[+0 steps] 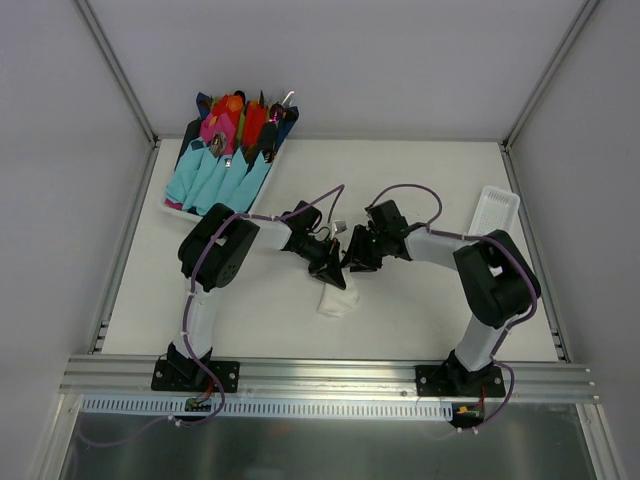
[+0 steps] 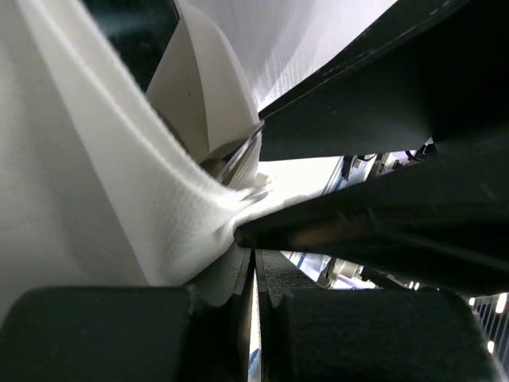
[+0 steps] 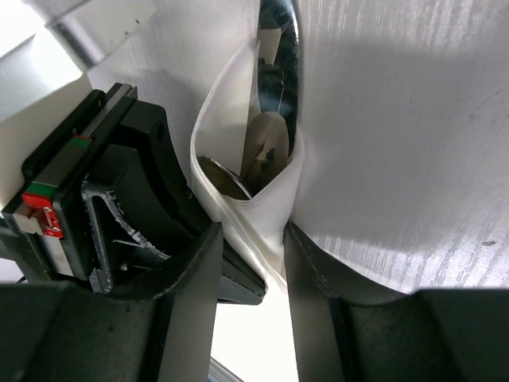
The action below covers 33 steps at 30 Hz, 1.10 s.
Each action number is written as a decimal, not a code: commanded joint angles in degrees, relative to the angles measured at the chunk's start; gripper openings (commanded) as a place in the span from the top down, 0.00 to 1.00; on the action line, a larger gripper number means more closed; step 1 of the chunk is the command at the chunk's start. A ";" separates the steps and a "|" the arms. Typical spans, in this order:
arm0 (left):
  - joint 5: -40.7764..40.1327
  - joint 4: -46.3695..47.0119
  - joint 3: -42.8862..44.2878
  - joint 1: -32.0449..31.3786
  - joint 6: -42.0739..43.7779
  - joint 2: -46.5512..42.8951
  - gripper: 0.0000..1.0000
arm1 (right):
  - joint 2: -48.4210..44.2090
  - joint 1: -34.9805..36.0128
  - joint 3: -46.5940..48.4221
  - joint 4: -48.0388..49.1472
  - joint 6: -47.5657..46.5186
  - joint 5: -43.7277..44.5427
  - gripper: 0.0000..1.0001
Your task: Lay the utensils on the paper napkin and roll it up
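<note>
The white paper napkin (image 1: 338,302) lies folded over at the table's middle, just in front of both grippers. My left gripper (image 1: 335,272) and my right gripper (image 1: 355,262) meet tip to tip over its far end. In the left wrist view my left gripper (image 2: 256,255) is shut on a fold of the napkin (image 2: 119,183), with metal utensil tips (image 2: 238,163) poking out of the fold. In the right wrist view my right gripper (image 3: 253,235) is open and straddles the napkin's folded edge (image 3: 266,215). The utensils (image 3: 227,179) sit inside the napkin pocket.
A tray of light-blue, pink and red napkin bundles (image 1: 220,170) with cutlery stands at the back left. A white ribbed plastic tray (image 1: 497,212) lies at the right edge. Metal frame posts rise at both back corners.
</note>
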 commanded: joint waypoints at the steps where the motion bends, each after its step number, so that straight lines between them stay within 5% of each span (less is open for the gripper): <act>1: -6.92 -0.62 -1.74 0.95 2.35 2.48 1.00 | 2.78 0.79 -0.03 -3.55 -0.03 3.84 0.64; 10: -6.92 -0.71 -1.56 1.30 2.52 1.70 1.00 | 2.79 0.61 -2.93 0.14 0.06 2.61 1.00; 15: -5.61 -0.62 -1.65 1.91 3.66 -1.98 0.98 | 1.56 0.26 -5.13 5.40 0.23 0.42 1.00; 24: -0.60 -2.01 -4.02 5.96 6.65 -16.40 0.56 | -3.10 -0.44 -9.96 14.37 -0.29 -2.31 1.00; 33: -4.99 -9.41 -6.92 9.65 16.66 -24.50 0.47 | -7.93 -0.53 -13.48 21.84 -0.47 -4.69 1.00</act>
